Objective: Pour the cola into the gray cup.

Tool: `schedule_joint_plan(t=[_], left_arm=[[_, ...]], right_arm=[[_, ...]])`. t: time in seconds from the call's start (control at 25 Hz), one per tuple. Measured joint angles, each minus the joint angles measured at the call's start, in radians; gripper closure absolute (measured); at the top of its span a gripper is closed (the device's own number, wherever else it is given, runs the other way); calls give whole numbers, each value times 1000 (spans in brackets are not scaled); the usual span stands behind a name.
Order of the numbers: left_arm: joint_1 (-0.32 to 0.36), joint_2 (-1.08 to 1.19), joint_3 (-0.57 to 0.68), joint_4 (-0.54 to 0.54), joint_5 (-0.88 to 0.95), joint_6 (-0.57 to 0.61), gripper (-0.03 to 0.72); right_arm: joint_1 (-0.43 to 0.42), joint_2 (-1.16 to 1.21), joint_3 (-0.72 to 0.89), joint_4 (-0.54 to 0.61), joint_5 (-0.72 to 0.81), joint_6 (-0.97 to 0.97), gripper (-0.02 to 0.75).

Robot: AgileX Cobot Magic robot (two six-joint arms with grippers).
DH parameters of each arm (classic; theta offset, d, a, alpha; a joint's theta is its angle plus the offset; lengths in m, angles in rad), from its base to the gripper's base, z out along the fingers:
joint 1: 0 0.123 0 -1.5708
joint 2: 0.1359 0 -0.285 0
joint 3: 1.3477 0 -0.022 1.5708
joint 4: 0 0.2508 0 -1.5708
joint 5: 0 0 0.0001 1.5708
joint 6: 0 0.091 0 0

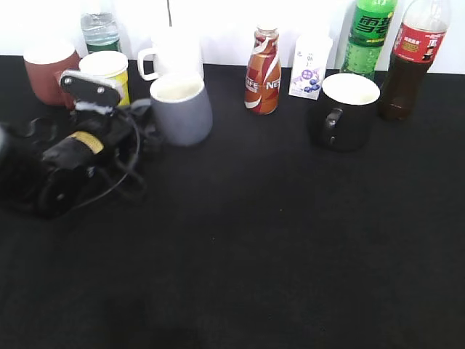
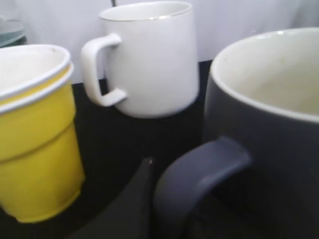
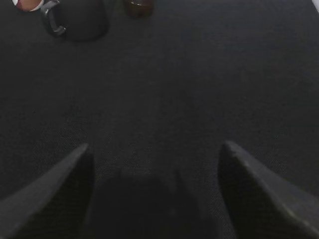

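Observation:
The cola stands upright at the back right; its base shows at the top of the right wrist view. The gray cup stands upright at the back left, white inside and empty. My left gripper is at the cup's left side. In the left wrist view one dark finger presses against the cup's loop handle, and the other finger is hidden behind it. The left gripper looks shut on the handle. My right gripper is open and empty over bare black cloth, out of the exterior view.
A white mug, a yellow cup, a brown cup and a water bottle crowd round the gray cup. A Nescafe bottle, a small carton, a black mug and a green bottle stand further right.

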Motion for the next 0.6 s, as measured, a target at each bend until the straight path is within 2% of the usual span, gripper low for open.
schedule_joint_plan(t=[0.12, 0.32, 0.36, 0.44, 0.6], left_arm=[[-1, -70, 47, 114, 33, -10, 631], [-3, -181, 113, 133, 38, -12, 637], [-3, -205, 125, 147, 37, -14, 637], [-3, -236, 154, 201, 22, -52, 637], [-3, -250, 203, 263, -83, -89, 637]], right_arm=[[0, 0, 0, 0, 0, 0, 151], [0, 0, -2, 1, -4, 1, 151], [0, 8, -13, 1, -42, 1, 151], [0, 72, -12, 7, -281, 1, 151], [0, 424, 173, 12, -999, 1, 152]])
